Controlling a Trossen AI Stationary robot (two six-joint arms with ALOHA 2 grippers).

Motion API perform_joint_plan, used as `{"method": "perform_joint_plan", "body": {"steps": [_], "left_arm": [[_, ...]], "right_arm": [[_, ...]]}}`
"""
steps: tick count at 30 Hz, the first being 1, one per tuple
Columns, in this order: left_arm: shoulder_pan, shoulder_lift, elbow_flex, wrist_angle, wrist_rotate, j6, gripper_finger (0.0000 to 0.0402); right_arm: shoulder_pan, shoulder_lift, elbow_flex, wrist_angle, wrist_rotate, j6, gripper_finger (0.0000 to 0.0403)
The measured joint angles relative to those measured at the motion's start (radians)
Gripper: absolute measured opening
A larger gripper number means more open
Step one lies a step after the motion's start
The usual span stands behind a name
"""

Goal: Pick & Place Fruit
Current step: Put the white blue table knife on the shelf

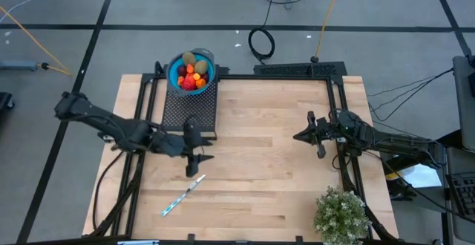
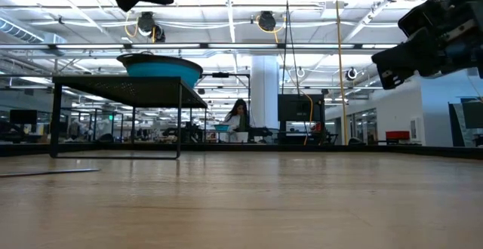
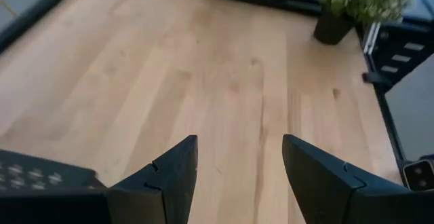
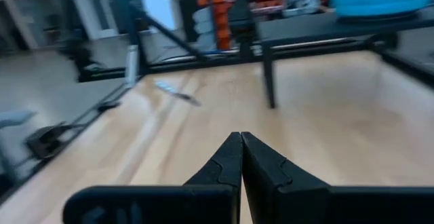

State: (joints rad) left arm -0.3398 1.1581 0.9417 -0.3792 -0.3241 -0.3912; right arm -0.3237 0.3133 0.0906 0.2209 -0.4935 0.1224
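Observation:
The fruit [image 1: 191, 75], red, orange and olive pieces, lies heaped in a blue bowl [image 1: 175, 73]. The bowl stands on the far end of a black mesh stand [image 1: 189, 111] at the table's far left; the low view shows the bowl [image 2: 162, 69] on the stand. My left gripper [image 1: 200, 162] hovers open over bare wood just near of the stand, with nothing between its fingers [image 3: 239, 142]. My right gripper [image 1: 298, 136] is shut and holds nothing [image 4: 241, 137]; it hangs above the table's right half and points toward the stand.
A thin silver-blue stick [image 1: 183, 195] lies on the wood, near of my left gripper. A bushy green plant [image 1: 341, 215] stands at the near right corner. A black frame [image 1: 297, 70] runs along the table's edges. Bare wood lies between the two grippers.

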Motion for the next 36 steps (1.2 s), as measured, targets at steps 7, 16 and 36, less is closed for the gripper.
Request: {"method": "perform_joint_plan", "body": {"steps": [7,16,36], "left_arm": [[-0.051,0.088,0.0,-0.021,-0.046,-0.08,0.0216],[-0.078,0.146,0.0,-0.09,-0.051,-0.178,0.0216],[-0.227,0.272,0.001,-0.272,0.127,-0.719,0.0216]], "right_arm": [[0.012,-0.022,0.0,-0.006,0.162,-0.027,0.0],[0.058,-0.068,0.0,-0.019,0.255,-0.057,0.0],[0.067,-0.25,0.0,-0.051,0.149,-0.058,0.0]]}}
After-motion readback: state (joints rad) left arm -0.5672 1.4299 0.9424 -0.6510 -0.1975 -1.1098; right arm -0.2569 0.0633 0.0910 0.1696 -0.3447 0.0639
